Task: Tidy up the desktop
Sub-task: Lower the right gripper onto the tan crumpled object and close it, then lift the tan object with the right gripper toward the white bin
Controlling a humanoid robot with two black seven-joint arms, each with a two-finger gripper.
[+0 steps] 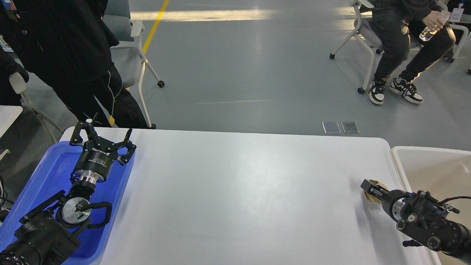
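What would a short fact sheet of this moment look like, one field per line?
surface: white desktop
left tool: open, above the blue tray
right tool: closed on a small tan object near the desktop's right edge
bin: off-white, beside the desktop's right end
background: people on chairs

**Grey Floor, Rolling Chairs, Afternoon Glare**

Stretched wide beyond the table: smooth grey floor (pixel 235 73), crossed by a yellow line (pixel 154 25) at upper left. Lit across the top by a pale band of light (pixel 206 14). Flanked by white-framed caster chairs, one at left (pixel 136 55), another at right (pixel 362 36), occupied. Set into the floor, two metal plates (pixel 341 127).
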